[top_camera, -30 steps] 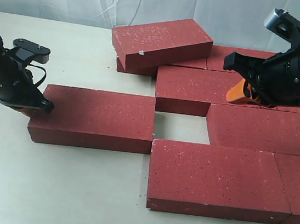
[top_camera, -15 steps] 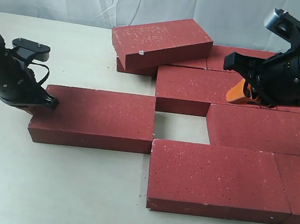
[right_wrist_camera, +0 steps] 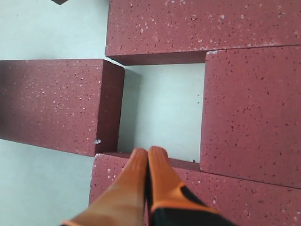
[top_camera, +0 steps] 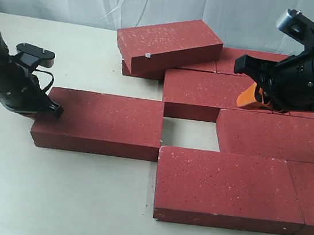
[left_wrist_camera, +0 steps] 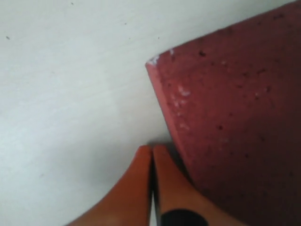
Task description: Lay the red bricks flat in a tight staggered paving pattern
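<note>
Now, with my left fingers (left_wrist_camera: 140,165) pressed together against the end of the loose brick (top_camera: 101,123), I should push level and straight, closing the gap (top_camera: 189,134) squarely

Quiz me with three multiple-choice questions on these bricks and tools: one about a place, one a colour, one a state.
1. Where is the left tool relative to the leftmost brick? A) by its left end; B) by its right end; C) on top, mid-length.
2. The tools' fingers are: A) blue; B) orange; C) white.
3. The right tool is: A) wide open; B) half open; C) shut.

Answers: 1 A, the exterior view shows it beside that end; 2 B, both wrist views show orange; 3 C, its fingers meet with nothing between.
</note>
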